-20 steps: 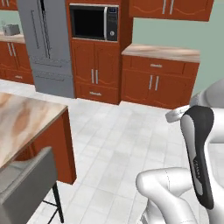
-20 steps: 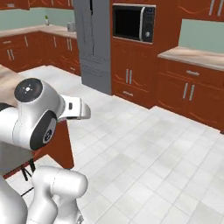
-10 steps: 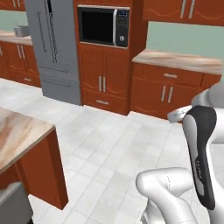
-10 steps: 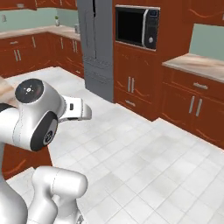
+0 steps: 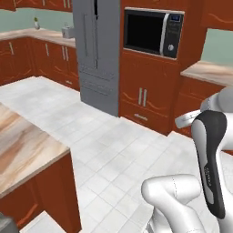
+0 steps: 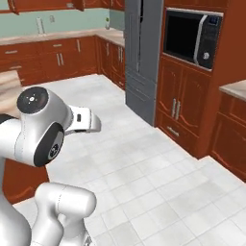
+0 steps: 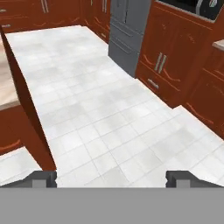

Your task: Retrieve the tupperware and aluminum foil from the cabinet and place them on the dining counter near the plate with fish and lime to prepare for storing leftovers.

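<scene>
We hold our gripper (image 7: 111, 177) empty over the white tiled floor (image 7: 109, 109), its two fingertips (image 7: 43, 177) spread wide apart. The marbled dining counter (image 5: 22, 145) sits at our left, its wooden corner near the hand, with the grey fridge (image 5: 98, 50) and black microwave (image 5: 152, 32) ahead.

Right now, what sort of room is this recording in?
A rendered home kitchen, by the look of it: a tall grey steel fridge, a black built-in microwave set in reddish-brown wooden cabinets, and a marbled beige stone island top over white tiled floor.
</scene>
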